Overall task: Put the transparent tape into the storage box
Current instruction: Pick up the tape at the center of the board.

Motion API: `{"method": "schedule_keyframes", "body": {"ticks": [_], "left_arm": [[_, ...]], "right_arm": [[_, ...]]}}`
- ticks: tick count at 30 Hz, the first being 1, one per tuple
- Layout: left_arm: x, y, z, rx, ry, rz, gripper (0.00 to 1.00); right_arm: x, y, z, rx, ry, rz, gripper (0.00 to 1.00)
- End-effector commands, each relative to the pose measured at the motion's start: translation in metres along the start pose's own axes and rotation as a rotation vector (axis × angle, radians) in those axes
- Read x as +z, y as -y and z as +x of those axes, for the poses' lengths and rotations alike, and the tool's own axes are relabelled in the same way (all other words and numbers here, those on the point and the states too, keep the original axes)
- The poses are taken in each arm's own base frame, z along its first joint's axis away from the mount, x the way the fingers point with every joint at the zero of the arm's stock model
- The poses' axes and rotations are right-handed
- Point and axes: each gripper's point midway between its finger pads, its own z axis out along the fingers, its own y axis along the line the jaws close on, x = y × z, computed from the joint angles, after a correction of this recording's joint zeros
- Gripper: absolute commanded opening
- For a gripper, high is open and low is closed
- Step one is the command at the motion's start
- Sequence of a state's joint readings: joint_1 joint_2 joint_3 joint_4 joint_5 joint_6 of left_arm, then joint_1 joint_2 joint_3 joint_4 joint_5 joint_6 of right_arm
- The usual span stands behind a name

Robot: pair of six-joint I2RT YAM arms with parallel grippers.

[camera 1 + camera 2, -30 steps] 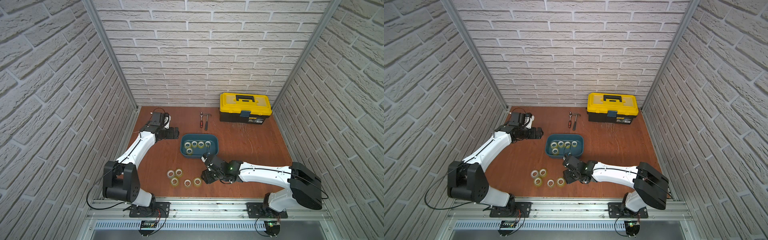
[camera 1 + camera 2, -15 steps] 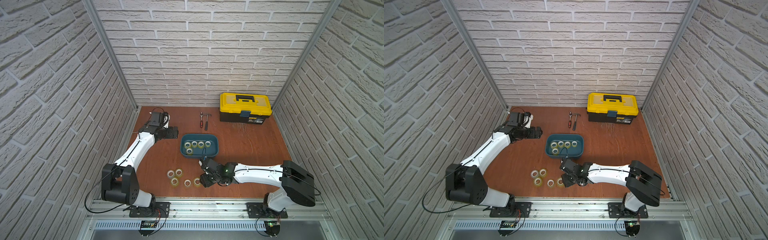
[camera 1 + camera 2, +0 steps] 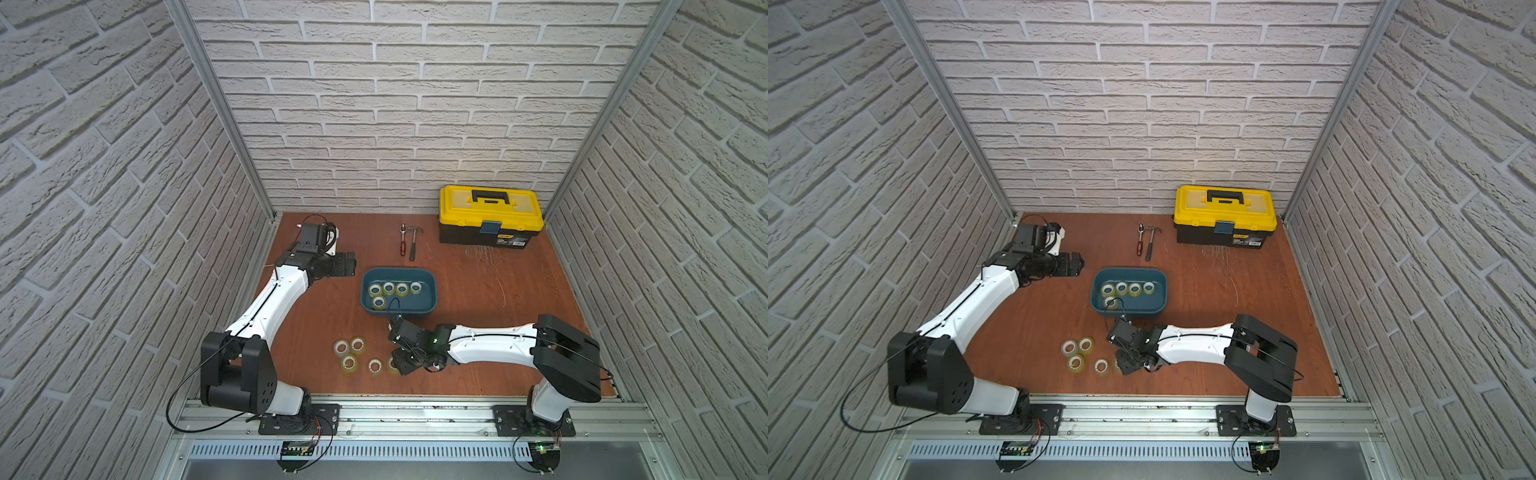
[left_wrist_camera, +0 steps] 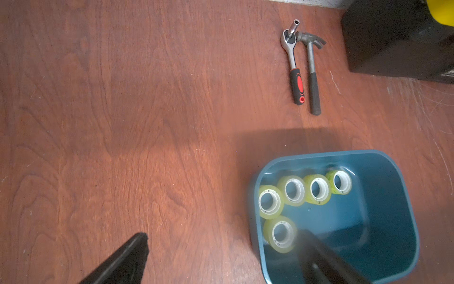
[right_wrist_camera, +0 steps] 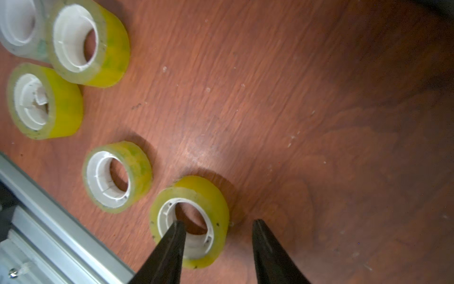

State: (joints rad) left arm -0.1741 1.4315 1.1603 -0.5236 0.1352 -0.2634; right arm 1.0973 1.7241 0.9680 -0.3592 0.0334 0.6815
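Spread right claw [image 5: 218, 222] hangs low over one transparent tape roll [image 5: 196, 189] lying flat on the table [image 5: 319, 123]. One finger [image 5: 169, 250] has its tip over the white core hole. The other finger [image 5: 270, 253] is outside the roll wall with a small gap, so it is not pinching yet and nothing is held. A second roll [image 5: 137, 162] sits just beside it on the core-finger side. Three more rolls [image 5: 110, 49] cluster farther out the same way, close together, and an aluminium rail [image 5: 49, 209] runs near them.

In both top views the storage box [image 3: 422, 305] [image 3: 1152, 305] sits on the table behind the right claw toward the back wall, near but not touching. It holds five rolls [image 3: 388, 288]: four in a row and one beside the row.

Left claw [image 4: 223, 234] is also spread wide and empty, well apart from the right claw on the box's far side. In the left wrist view one blurred finger is over the box interior.

Past the box lie a ratchet [image 3: 402, 245] and a hammer [image 3: 413, 245] side by side. A yellow-lidded toolbox [image 3: 490, 216] stands by the back wall.
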Motion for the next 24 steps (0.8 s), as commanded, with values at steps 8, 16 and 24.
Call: {"method": "schedule_keyframes", "body": {"ticks": [8, 16, 24], "left_arm": [[-0.012, 0.0, -0.011, 0.014, 0.062, -0.012, 0.98], [-0.027, -0.005, -0.018, 0.027, 0.132, -0.05, 0.98], [-0.054, -0.008, -0.028, 0.053, 0.257, -0.085, 0.98]], "right_arm": [[-0.002, 0.002, -0.001, -0.016, 0.009, 0.043, 0.2], [-0.06, 0.004, -0.045, -0.089, 0.125, 0.094, 0.06], [-0.088, 0.031, -0.13, -0.095, 0.207, 0.156, 0.06]]}}
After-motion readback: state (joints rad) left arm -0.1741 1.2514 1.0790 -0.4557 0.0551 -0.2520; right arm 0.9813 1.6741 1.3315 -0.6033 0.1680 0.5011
